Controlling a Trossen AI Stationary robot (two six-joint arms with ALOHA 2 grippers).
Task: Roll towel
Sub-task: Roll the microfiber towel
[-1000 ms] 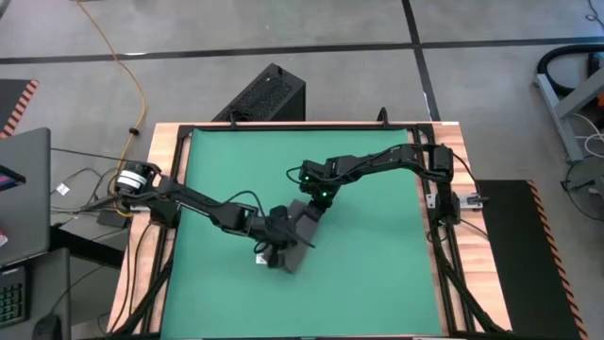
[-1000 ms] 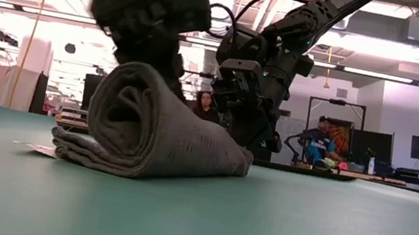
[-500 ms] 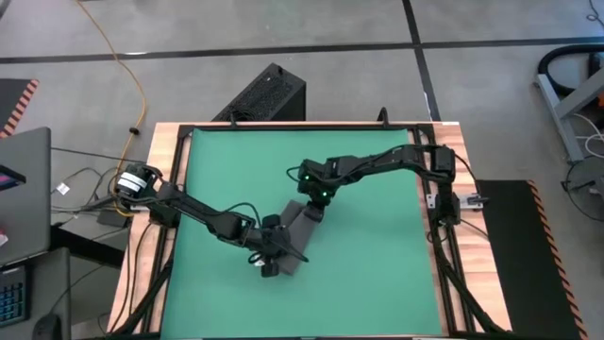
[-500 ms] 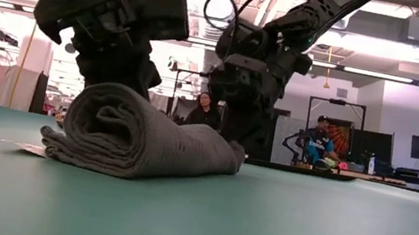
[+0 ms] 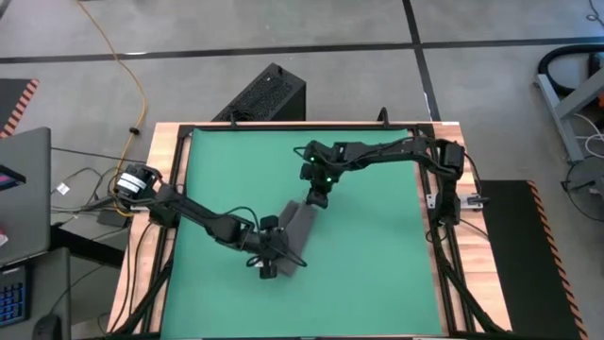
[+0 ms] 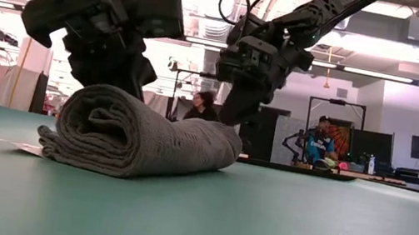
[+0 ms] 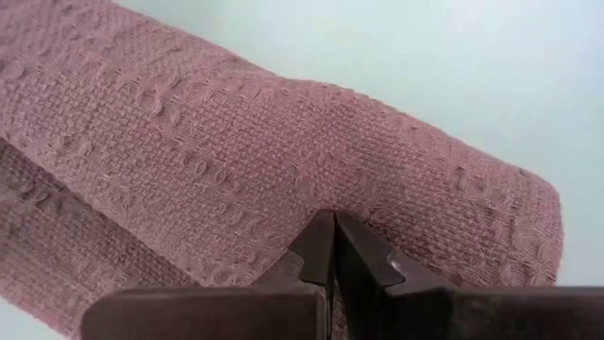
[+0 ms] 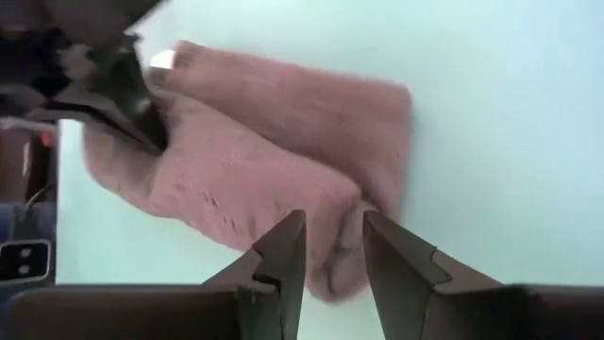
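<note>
The dark grey towel lies rolled up on the green mat, its long side on the mat, slanting from near left to far right. Its white tag lies flat on the mat beside the roll's near end. My left gripper is shut at that near end. My right gripper is open and hangs over the roll's far end, with nothing between its fingers. My left gripper sets its shut fingertips against the roll's outer layer, near its near end. The fingers come slanting down from the table's left side and lie across the roll. The roll stays on the mat beneath them.
A dark frame on the wooden table borders the mat. A black box stands on the floor beyond the far edge. People sit in the room behind. Open mat lies to the right and far left of the roll.
My right gripper has opened, let go of the roll's far end, risen and drawn back toward the table's far edge, rolling its wrist. My left gripper has shifted a little toward the near edge, staying shut. The roll's near end has settled lower and wider.
</note>
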